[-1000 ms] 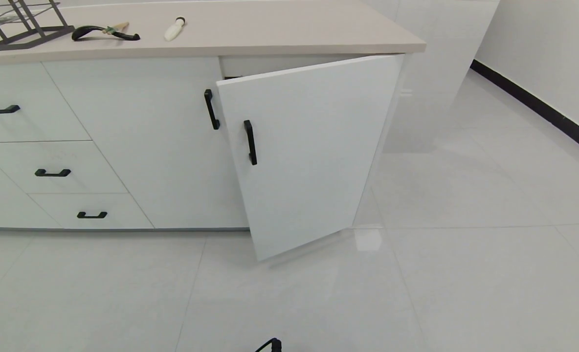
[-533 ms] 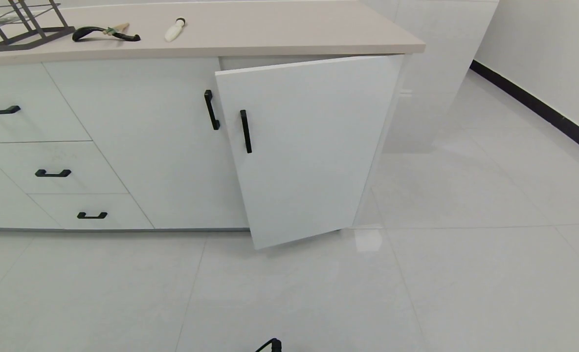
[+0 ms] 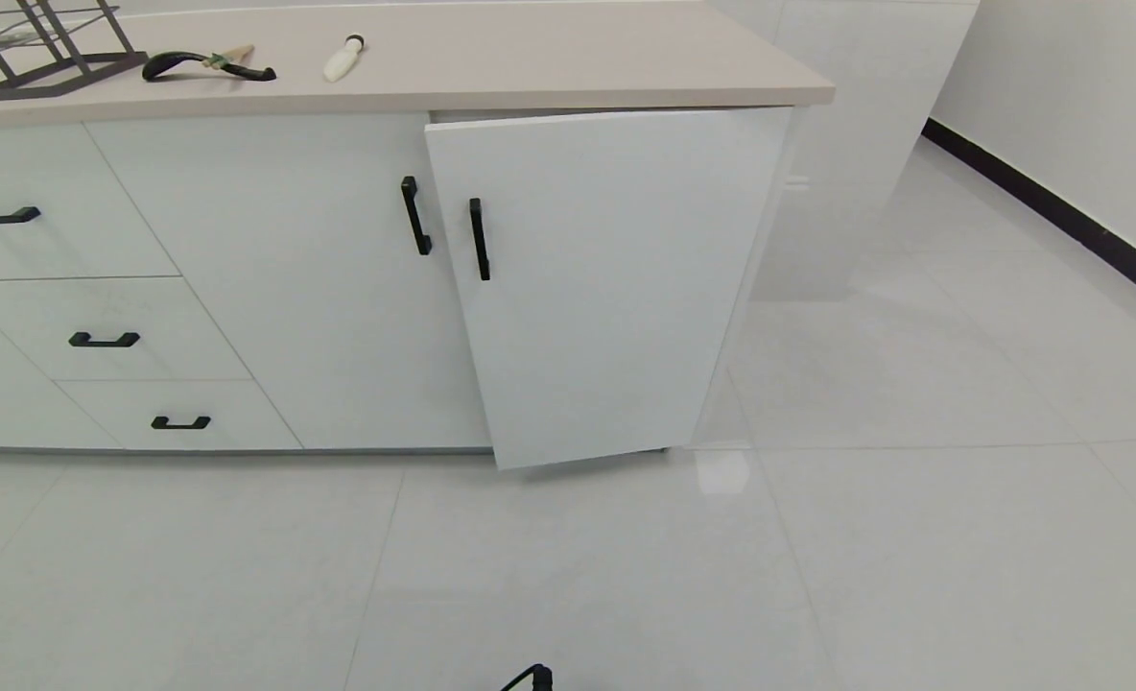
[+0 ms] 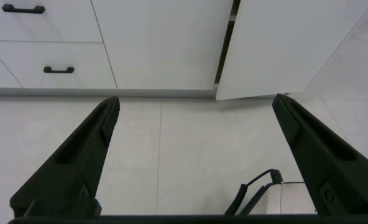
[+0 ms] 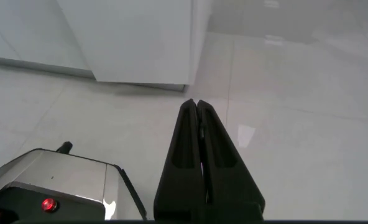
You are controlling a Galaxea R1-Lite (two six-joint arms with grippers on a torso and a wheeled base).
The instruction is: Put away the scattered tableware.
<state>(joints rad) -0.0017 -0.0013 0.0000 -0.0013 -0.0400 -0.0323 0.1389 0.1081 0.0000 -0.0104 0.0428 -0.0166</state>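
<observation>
Left hand gapes wide and right hand is pinched shut, both empty over the floor, while the cabinet door stands slightly ajar mid-frame and a black utensil and white-handled tool lie on the counter at upper left, probably next to fetch.
</observation>
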